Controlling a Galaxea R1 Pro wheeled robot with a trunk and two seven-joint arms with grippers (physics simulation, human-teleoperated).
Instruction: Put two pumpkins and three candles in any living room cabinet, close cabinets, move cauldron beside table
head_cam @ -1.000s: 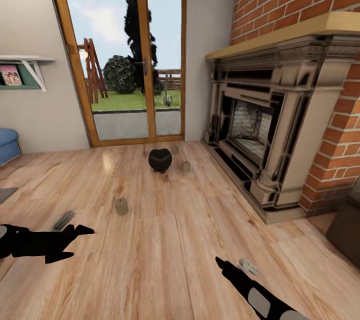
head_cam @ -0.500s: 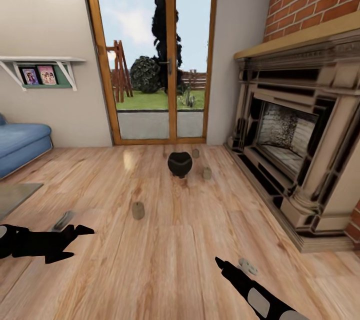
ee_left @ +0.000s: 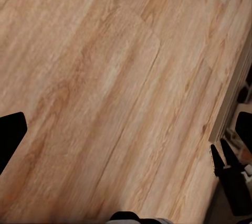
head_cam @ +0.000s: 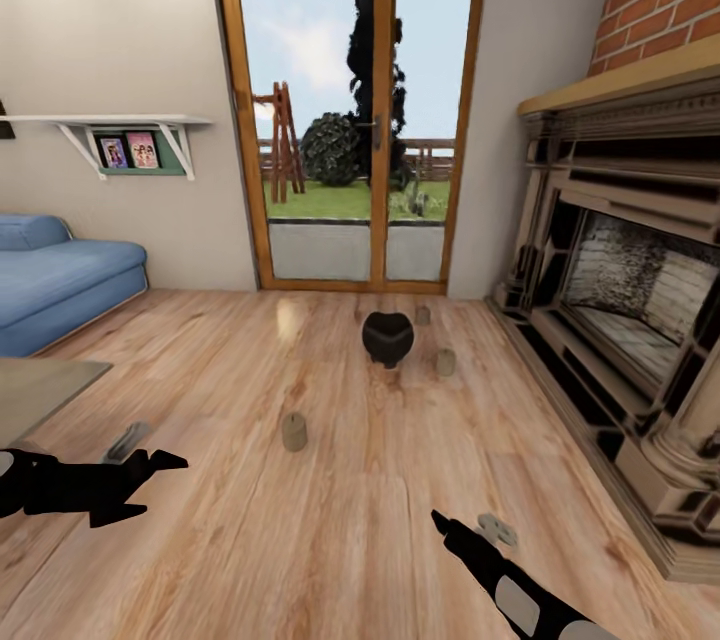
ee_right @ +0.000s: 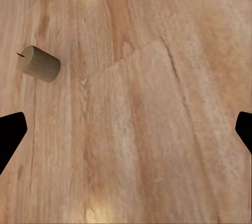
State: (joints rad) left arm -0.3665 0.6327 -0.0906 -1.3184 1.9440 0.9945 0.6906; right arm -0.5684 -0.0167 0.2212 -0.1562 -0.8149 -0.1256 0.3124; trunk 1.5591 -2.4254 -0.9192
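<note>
Three candles sit on the wood floor (head_cam: 330, 520) in front of you. The nearest candle (head_cam: 294, 432) stands alone in the middle of the room. The cauldron (head_cam: 387, 338) sits farther off, toward the glass door (head_cam: 350, 110). One candle (head_cam: 445, 362) stands just to the right of the cauldron, and one more (head_cam: 423, 316) stands behind it, close to the door.

Your left claw (head_cam: 150, 465) hangs low on the left over bare floor, and it holds nothing. In its wrist view the dark tips sit at the far edges of the picture, so it looks wide open, though you see only the tips. Your right claw (head_cam: 465, 528) hangs low on the right, also with nothing in it. Its tips are spread far apart in its wrist view, where a candle (ee_right: 39, 63) shows on the floor.

The grey table (head_cam: 40, 390) pokes in at the left. A blue sofa (head_cam: 60, 280) sits behind it. The fireplace (head_cam: 620, 310) fills the right side.
</note>
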